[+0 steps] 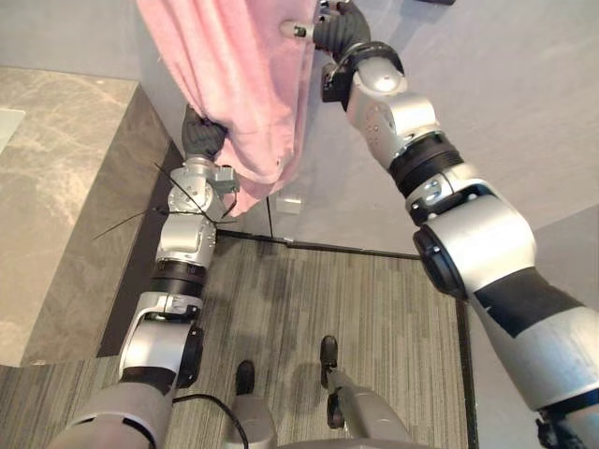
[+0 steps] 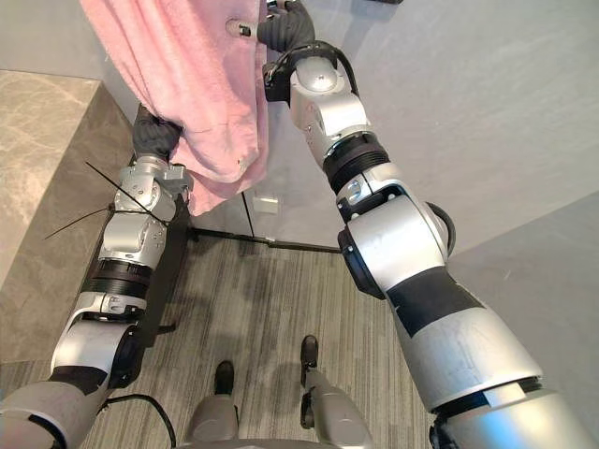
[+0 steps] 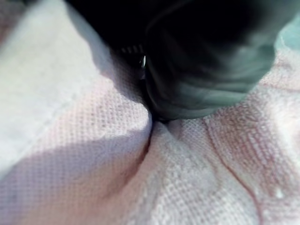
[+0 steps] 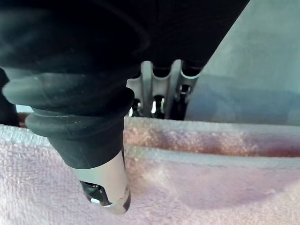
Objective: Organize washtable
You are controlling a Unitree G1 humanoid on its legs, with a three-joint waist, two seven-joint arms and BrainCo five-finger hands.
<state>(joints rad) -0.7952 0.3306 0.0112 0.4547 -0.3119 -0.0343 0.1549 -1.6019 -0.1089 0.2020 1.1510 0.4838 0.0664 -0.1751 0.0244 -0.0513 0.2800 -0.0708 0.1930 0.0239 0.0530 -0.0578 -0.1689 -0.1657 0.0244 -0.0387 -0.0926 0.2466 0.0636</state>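
Pink towel (image 1: 245, 84) hangs from the left hand's grip; right hand (image 1: 339, 28) still open around its edge, closing.

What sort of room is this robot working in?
Probably a washroom-style room, perhaps a mock-up: a marble-look counter and a pink towel against a grey wall, though the floor is carpet.

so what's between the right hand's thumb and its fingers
The pink towel: its top hem passes between the right hand's thumb and the fingers behind it, seen in the right wrist view.
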